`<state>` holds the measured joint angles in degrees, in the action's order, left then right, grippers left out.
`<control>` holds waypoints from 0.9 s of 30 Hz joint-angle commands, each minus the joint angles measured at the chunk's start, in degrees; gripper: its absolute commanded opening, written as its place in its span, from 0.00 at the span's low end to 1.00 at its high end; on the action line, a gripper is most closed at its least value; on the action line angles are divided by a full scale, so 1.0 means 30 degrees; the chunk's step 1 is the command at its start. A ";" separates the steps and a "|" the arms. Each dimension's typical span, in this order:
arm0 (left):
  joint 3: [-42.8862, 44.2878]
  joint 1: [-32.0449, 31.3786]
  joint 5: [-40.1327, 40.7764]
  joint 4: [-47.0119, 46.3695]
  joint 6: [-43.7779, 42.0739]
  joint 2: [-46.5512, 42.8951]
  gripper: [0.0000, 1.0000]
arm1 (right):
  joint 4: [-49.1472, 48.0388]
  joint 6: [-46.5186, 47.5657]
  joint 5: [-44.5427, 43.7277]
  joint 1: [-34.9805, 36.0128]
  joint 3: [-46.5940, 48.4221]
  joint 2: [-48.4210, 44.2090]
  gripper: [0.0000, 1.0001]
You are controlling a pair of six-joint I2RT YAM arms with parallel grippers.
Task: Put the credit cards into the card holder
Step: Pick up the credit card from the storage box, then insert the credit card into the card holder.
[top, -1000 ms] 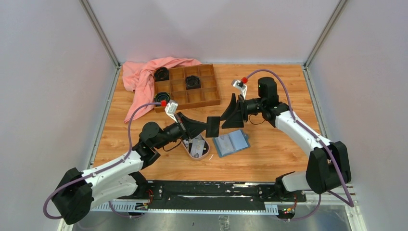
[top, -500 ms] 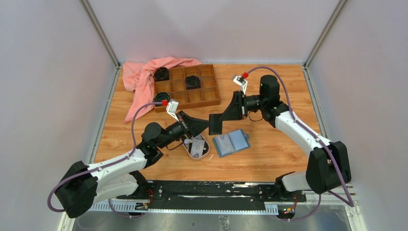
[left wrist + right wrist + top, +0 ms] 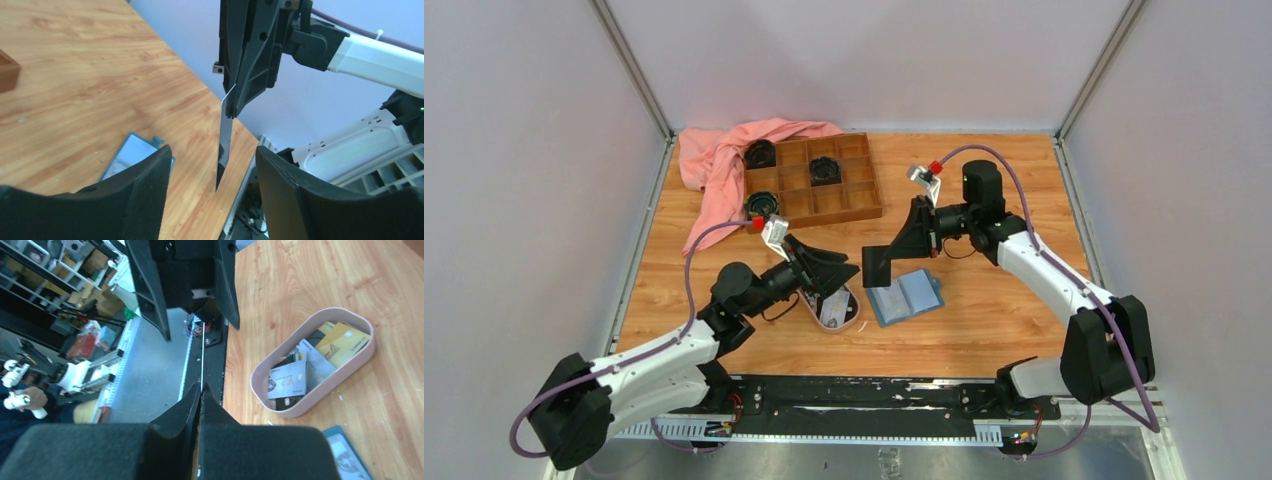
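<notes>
A black credit card (image 3: 876, 268) hangs on edge above the table, with my right gripper (image 3: 892, 254) shut on its top corner. In the right wrist view the card (image 3: 202, 357) is a thin line running out from between the closed fingertips (image 3: 195, 396). My left gripper (image 3: 848, 270) is open just left of the card and does not touch it. The card (image 3: 225, 145) hangs just beyond its two fingertips (image 3: 145, 195). The blue card holder (image 3: 905, 297) lies open on the table below the card. More credit cards (image 3: 287, 380), grey-white, gold and black, lie in the pink dish (image 3: 305, 407).
The pink oval dish (image 3: 851, 322) sits just left of the card holder, under my left gripper. A brown wooden compartment tray (image 3: 854, 205) holding black round parts stands at the back. A pink cloth (image 3: 714, 160) lies beside its left end.
My right gripper has closed on the black card. The left gripper has opened and let go of it. The card still hangs at about the same height.
</notes>
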<state>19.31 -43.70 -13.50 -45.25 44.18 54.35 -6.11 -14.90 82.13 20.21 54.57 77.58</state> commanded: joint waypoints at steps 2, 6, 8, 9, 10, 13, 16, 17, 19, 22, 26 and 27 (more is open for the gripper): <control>-0.0349 -0.0052 0.1455 0.4431 -0.3125 -0.3466 0.74 | 0.2780 0.4203 0.0045 -0.1034 -0.0771 -0.1527 0.00; -0.0675 0.0105 0.1882 0.5789 -0.3310 -0.5173 0.87 | 0.3080 0.4890 -0.0388 -0.1536 -0.1620 -0.1772 0.00; -0.0779 0.0200 0.1902 0.5798 -0.2803 -0.5489 0.89 | 0.3131 0.5896 -0.0430 -0.1590 -0.2178 -0.1808 0.00; -0.0745 0.0308 0.1907 0.5798 -0.2416 -0.5558 0.89 | 0.3155 0.6043 -0.0706 -0.1643 -0.2429 -0.1815 0.00; -0.0562 0.0411 0.1871 0.5798 -0.1869 -0.5504 0.89 | 0.3172 0.6026 -0.1212 -0.1701 -0.2672 -0.1823 0.00; 0.0584 0.0684 0.1408 0.6205 -0.0247 -0.5122 1.00 | 0.3306 0.6227 -0.2242 -0.2100 -0.3197 -0.1719 0.00; 0.2846 0.0690 0.0907 0.7438 0.0787 -0.4308 1.00 | 0.4005 0.6265 -0.3461 -0.2832 -0.3194 -0.1363 0.00; 0.3776 0.0693 0.0911 0.8046 0.1252 -0.3898 1.00 | 0.4168 0.6278 -0.3567 -0.3150 -0.3204 -0.1192 0.00; 0.5327 0.0684 0.0976 0.8702 0.2342 -0.3020 1.00 | 0.4562 0.6318 -0.3941 -0.3714 -0.3240 -0.0704 0.00; 0.7327 0.0681 0.0994 0.8757 0.4216 -0.1581 1.00 | 0.4985 0.6586 -0.4495 -0.4126 -0.3269 0.0136 0.00; 1.0266 0.0681 0.0383 0.8784 0.5680 0.0208 1.00 | 0.6892 0.8234 -0.4404 -0.4254 -0.2403 0.1698 0.00; 1.1260 0.0666 0.0249 0.8801 0.5903 0.0618 1.00 | 0.7027 0.8358 -0.4322 -0.4356 -0.2303 0.1963 0.00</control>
<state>45.39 -41.80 -10.52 -20.23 55.75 52.16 8.78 5.08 70.00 8.43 45.54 80.42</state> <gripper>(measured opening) 0.999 0.008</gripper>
